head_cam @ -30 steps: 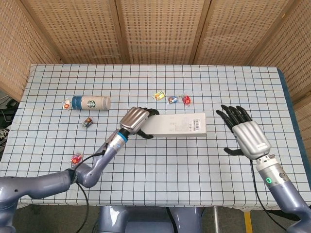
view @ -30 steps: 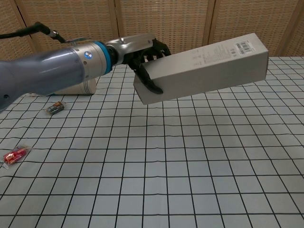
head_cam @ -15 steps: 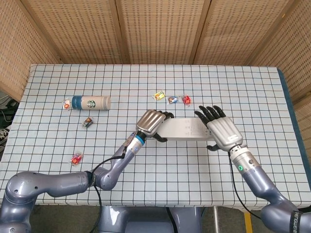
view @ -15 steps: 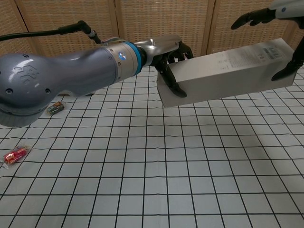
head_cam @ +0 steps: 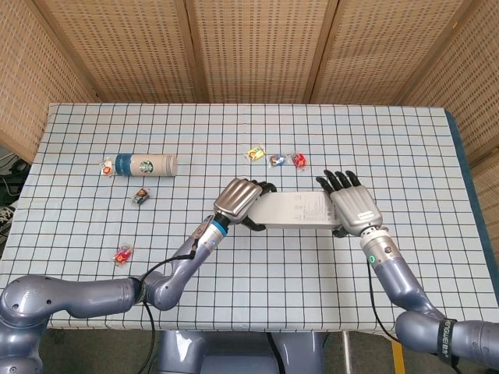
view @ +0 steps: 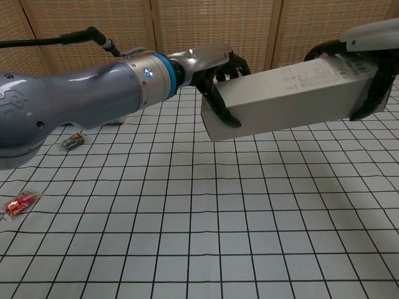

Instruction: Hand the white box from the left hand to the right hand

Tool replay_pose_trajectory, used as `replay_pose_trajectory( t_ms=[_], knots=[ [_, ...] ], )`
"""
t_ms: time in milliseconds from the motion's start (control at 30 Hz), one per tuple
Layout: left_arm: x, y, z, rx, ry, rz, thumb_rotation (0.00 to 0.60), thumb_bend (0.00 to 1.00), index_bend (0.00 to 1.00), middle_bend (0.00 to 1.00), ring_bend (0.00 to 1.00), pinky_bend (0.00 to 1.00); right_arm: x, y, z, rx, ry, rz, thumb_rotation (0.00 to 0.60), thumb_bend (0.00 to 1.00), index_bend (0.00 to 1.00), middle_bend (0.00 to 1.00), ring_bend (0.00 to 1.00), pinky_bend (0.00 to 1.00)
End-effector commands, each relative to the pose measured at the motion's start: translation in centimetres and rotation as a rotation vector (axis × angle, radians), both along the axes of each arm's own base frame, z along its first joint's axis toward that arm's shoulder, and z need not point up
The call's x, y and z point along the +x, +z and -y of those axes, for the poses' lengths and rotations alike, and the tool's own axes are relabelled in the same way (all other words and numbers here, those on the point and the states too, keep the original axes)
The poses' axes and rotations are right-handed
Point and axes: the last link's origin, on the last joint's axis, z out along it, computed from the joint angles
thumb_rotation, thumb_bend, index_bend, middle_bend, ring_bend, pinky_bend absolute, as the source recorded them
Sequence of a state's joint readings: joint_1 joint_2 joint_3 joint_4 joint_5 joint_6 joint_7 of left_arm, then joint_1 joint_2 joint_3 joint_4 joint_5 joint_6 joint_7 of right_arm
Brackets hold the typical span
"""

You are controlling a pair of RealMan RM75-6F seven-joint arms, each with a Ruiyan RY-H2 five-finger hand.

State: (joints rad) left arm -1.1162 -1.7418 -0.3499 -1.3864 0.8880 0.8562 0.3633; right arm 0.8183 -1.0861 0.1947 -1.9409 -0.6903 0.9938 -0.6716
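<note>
**White box held at its left end above the desk**

Room: woven cane wall panels (head_cam: 257, 47) in wooden frames stand behind the desk.

Surface: the desk (head_cam: 390, 140) carries a white cloth printed with a dark square grid, flat and matte.

Task item: the long rectangular white cardboard box (head_cam: 296, 210) is off the cloth, tilted in the chest view, its printed label near the right end.

Left robot hand (head_cam: 238, 199): silver back, black fingers (view: 219, 106) wrapped around the box's left end, gripping it.

Right robot hand (head_cam: 352, 207): fingers and thumb open around the box's right end, not yet holding it.

Other items: a cylindrical paper cup with green logo (head_cam: 146, 164) lies on its side at the left. Small wrapped sweets (head_cam: 275, 159) lie scattered beyond the box.
</note>
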Motion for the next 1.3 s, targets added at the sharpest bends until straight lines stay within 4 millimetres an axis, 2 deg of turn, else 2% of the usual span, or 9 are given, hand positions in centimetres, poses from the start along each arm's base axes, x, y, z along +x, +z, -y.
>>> replay_pose_trajectory(
  t_ms=[33,133,233,333,400,500,600,1067,1300],
  knots=[
    [0.0,0.2,0.0,-0.007,0.001,0.008,0.6,0.16,0.71,0.55,0.47,0.53,-0.1,-0.2,0.2,0.001,0.003,-0.005,0.6,0.0,0.05,0.04,0.02,0.0],
    [0.1,0.2,0.1,-0.012,-0.006,0.007,0.6,0.15,0.71,0.55,0.47,0.53,0.0,-0.2,0.6,-0.015,0.018,0.003,0.6,0.05,0.27,0.23,0.2,0.1],
    [0.3,0.2,0.2,-0.014,-0.009,0.009,0.6,0.13,0.69,0.54,0.47,0.53,0.2,-0.3,0.7,-0.025,0.03,0.029,0.6,0.33,0.58,0.51,0.52,0.46],
    [0.4,0.2,0.2,-0.023,-0.006,0.016,0.6,0.09,0.61,0.48,0.42,0.51,0.1,-0.2,0.7,-0.023,0.034,0.053,0.6,0.48,0.72,0.64,0.66,0.63],
    [0.5,0.3,0.1,-0.026,-0.005,0.025,0.6,0.04,0.51,0.38,0.31,0.44,-0.1,-0.1,0.8,-0.027,0.037,0.051,0.6,0.51,0.74,0.67,0.68,0.67],
    [0.4,0.4,0.3,-0.042,-0.003,0.037,0.6,0.0,0.25,0.12,0.08,0.17,-0.4,0.0,1.0,-0.033,0.038,0.05,0.6,0.51,0.74,0.67,0.69,0.68],
    [0.2,0.8,0.5,-0.076,0.009,0.056,0.6,0.0,0.02,0.0,0.0,0.0,-0.6,0.1,1.1,-0.038,0.04,0.043,0.6,0.51,0.74,0.67,0.69,0.68],
    [-1.6,5.5,0.9,-0.033,0.037,0.146,0.6,0.0,0.0,0.0,0.0,0.0,-2.0,0.4,1.4,-0.058,0.029,0.01,0.6,0.51,0.75,0.67,0.69,0.68],
    [-7.7,11.1,2.4,0.172,0.084,0.043,0.6,0.0,0.0,0.0,0.0,0.0,-2.5,0.3,0.9,-0.06,0.029,-0.004,0.6,0.51,0.75,0.67,0.69,0.68]
  ],
)
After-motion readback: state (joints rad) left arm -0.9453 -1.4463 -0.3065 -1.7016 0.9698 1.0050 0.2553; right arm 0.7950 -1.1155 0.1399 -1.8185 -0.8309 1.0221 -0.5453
